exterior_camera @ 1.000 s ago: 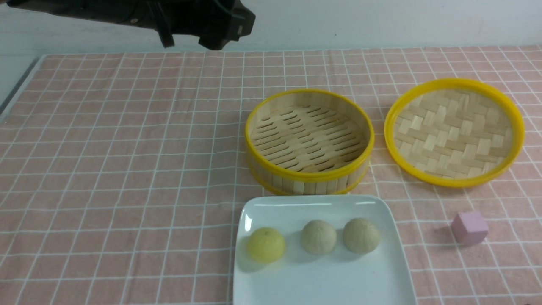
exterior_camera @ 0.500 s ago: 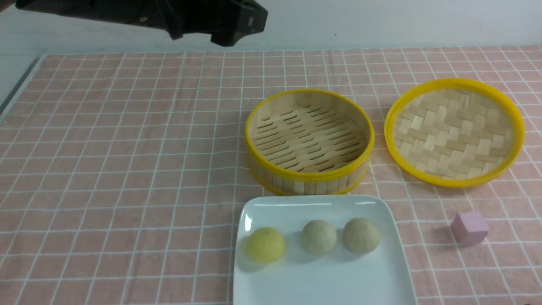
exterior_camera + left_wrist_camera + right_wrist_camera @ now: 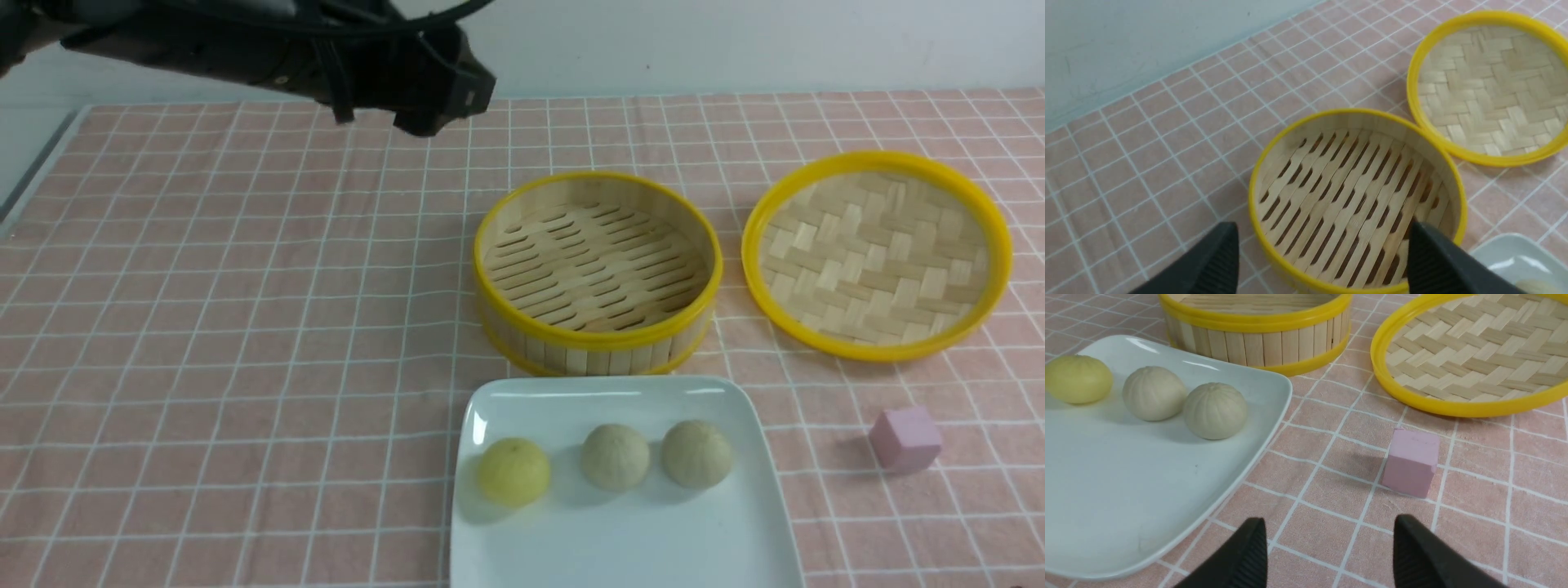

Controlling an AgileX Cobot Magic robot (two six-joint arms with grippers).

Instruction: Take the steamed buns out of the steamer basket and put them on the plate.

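A: Buns, where?
B: All 3 steamed buns (image 3: 615, 456) on the plate (image 3: 620, 547), in a row across its far half. Yellow bun (image 3: 513, 471) at robot's left end, w/ a clear gap. Then two beige-grey buns (image 3: 696, 454), close together; touching or not, can't tell.

A: Plate vs. basket?
B: Plate nearest the robot, centre-right on the tablecloth (image 3: 245, 327). Steamer basket (image 3: 596, 339) just beyond plate's far edge, upright. Slotted floor mostly on show in left wrist cam.

A: Rest of the table?
B: Lid (image 3: 878, 253) to the basket's right, lying flat, woven inside up, just beside it w/ a narrow gap in front cam. Pink cube (image 3: 904, 439) on the tablecloth, right of plate, nearer robot than lid, clear of both.

A: Grippers?
B: Left gripper (image 3: 1321, 245): up high over far-left part of tablecloth, behind & left of basket in front cam. Black fingers spread wide, nothing btwn them, basket in sight below. Right gripper (image 3: 1327, 535): out of front cam, wrist cam only. Fingers also well apart, gripping nothing. Hangs over tablecloth on the near side, w/ plate corner & pink cube ahead of it, basket & lid further on.
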